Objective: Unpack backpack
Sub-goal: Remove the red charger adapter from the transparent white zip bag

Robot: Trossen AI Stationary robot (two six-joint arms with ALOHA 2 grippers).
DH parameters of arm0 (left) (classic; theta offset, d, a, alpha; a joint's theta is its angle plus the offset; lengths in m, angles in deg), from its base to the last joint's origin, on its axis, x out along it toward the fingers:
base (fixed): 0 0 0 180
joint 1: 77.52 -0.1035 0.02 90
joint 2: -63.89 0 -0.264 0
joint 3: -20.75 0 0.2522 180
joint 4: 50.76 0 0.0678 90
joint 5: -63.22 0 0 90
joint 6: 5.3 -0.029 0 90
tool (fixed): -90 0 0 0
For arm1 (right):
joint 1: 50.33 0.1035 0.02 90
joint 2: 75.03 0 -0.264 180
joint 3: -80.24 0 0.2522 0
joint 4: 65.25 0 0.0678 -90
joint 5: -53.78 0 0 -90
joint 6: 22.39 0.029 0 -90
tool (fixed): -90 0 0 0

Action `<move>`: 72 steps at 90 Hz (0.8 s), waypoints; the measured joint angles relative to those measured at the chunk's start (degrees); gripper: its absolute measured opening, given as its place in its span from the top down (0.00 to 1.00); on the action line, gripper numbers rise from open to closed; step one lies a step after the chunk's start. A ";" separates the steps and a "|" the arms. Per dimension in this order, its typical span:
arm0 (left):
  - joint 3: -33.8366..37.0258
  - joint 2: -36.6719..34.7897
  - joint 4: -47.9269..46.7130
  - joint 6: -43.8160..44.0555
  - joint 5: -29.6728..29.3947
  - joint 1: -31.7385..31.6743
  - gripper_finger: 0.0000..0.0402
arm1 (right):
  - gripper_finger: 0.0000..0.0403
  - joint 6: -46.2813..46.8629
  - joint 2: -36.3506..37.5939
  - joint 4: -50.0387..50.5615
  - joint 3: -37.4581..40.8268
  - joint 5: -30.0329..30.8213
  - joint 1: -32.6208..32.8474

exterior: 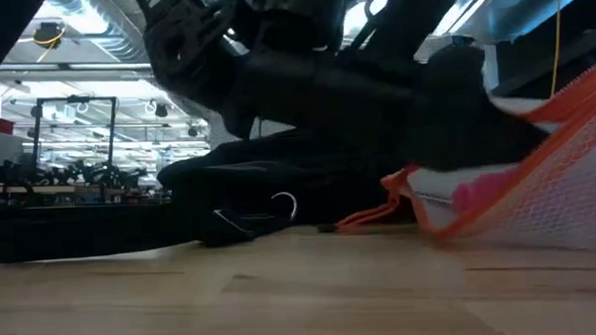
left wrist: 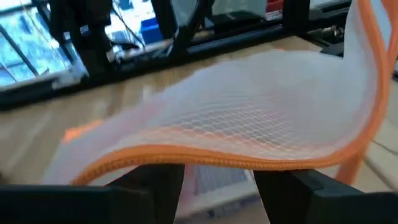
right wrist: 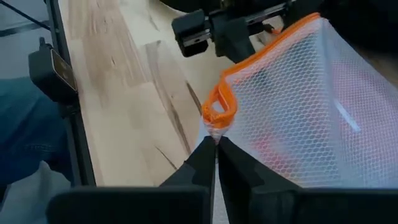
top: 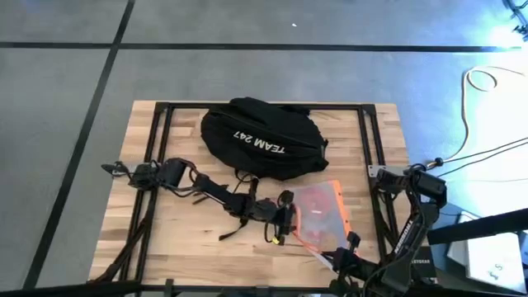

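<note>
A: Backpack (top: 262, 138) at the far middle of the desk (top: 173, 239), on its side, white lettering up. Mesh pouch (top: 320, 216) with orange edging out of it, just in front and toward the right.

B: Held by the right arm only, by the look of it. Left fingers (left wrist: 217, 186) at the pouch's orange hem, a little apart, with the hem lying across them; not pinching it. Right fingers (right wrist: 215, 163) pressed fully together on the corner with the orange loop (right wrist: 219, 111).

A: So, first risk: pulling too hard. Thin mesh, small grip at one corner. Could tear there, or slip out from the right fingers.

B: Agreed. Also something pink and something white inside the pouch. If tilted with an open side down, could spill onto the desk. Cannot tell from here whether the zipper is closed.

A: Second risk: straps. Black strap ends with a metal ring (exterior: 283, 206) lying on the desk near the left arm. Could catch on the wrist and drag the backpack along.

B: And the pouch near the front right of the desk already. Released too far out, could slide off the edge.

A: Better to lay flat first, then let go, well clear of the backpack.

B: Yes, and slowly.
</note>
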 joint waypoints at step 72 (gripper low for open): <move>-2.76 0.00 2.35 1.12 -0.18 3.88 0.58 | 1.00 7.37 0.00 5.26 -0.04 -17.77 2.45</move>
